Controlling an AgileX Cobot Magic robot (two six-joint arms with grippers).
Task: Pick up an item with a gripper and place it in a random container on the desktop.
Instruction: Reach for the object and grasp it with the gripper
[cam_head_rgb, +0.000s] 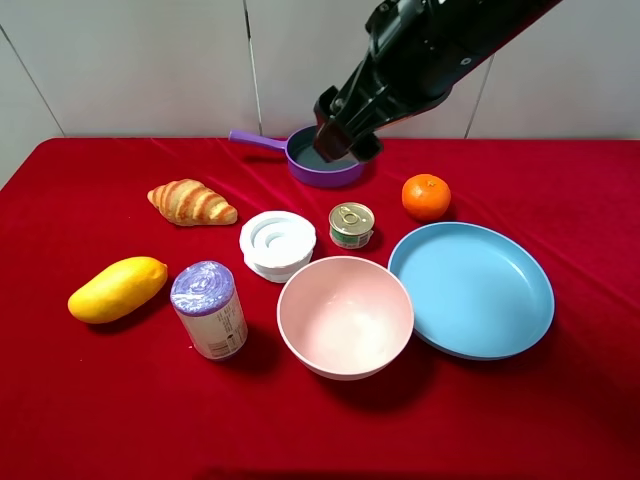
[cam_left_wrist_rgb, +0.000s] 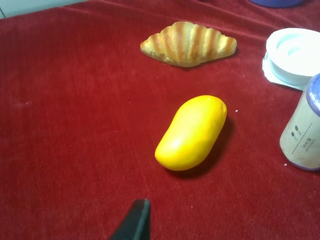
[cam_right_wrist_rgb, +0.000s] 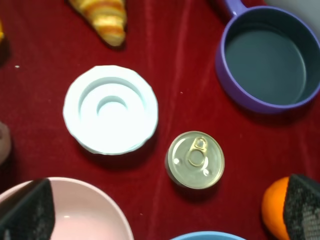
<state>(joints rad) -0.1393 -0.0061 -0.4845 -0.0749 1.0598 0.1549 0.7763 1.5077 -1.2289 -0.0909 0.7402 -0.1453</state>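
Observation:
The item, a canister (cam_head_rgb: 208, 308) with a lilac speckled top and beige label, stands upright on the red desktop (cam_head_rgb: 100, 420) at the front left, beside a mango. It also shows at the edge of the left wrist view, canister (cam_left_wrist_rgb: 305, 127). The purple saucepan (cam_head_rgb: 322, 178), the container, sits at the back centre with its handle pointing left and nothing inside; the right wrist view shows this saucepan (cam_right_wrist_rgb: 222, 75) too. My right gripper (cam_head_rgb: 335, 140) hangs over the pan, open wide and holding nothing; right gripper (cam_right_wrist_rgb: 165, 207). Only one dark fingertip (cam_left_wrist_rgb: 135, 222) of the left gripper shows.
A croissant (cam_head_rgb: 192, 202) and a yellow mango (cam_head_rgb: 117, 289) lie at the left. A white ridged jar (cam_head_rgb: 277, 243) and a gold-lidded tin (cam_head_rgb: 351, 224) stand mid-table, an orange (cam_head_rgb: 426, 196) behind. A pink bowl (cam_head_rgb: 300, 320) and blue plate (cam_head_rgb: 540, 300) fill the front right.

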